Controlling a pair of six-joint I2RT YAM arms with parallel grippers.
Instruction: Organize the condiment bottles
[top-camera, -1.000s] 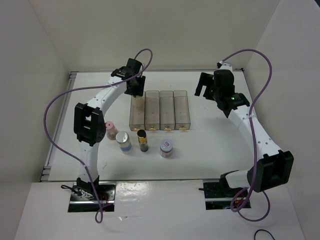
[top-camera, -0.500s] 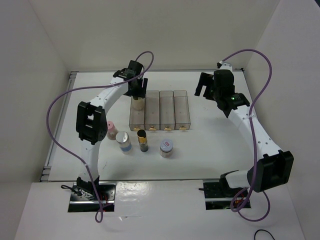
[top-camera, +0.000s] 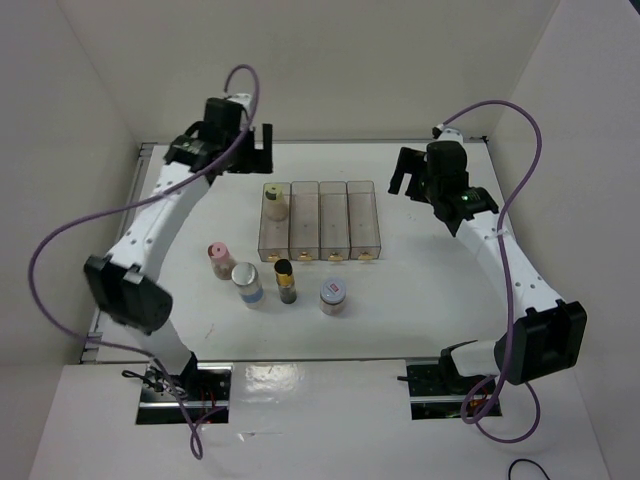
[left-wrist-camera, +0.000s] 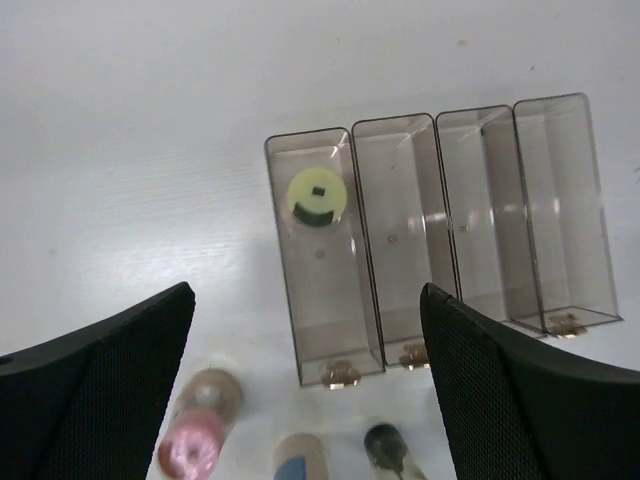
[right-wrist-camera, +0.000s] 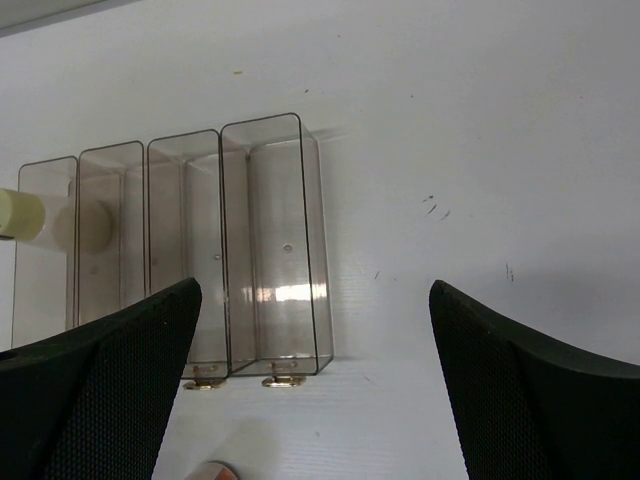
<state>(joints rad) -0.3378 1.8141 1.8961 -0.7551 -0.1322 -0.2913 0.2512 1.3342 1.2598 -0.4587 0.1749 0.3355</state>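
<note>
We count five small cylindrical jars. The yellow-green-lidded jar (top-camera: 274, 197) stands at the far end of the leftmost of four clear rectangular plastic bins (top-camera: 334, 222). The other four jars (top-camera: 285, 281) stand on the white table (top-camera: 420, 290) before them. The left gripper (top-camera: 262, 150) and the right gripper (top-camera: 408, 170) are both spread wide, holding nothing.

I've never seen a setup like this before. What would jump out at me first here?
A white left arm and right arm, each trailing a looping purple cable, frame the table. Between them stands a row of four clear bins; the leftmost holds one jar with a yellow-green lid at its far end. In front of the bins, four more jars stand in a loose line.
</note>
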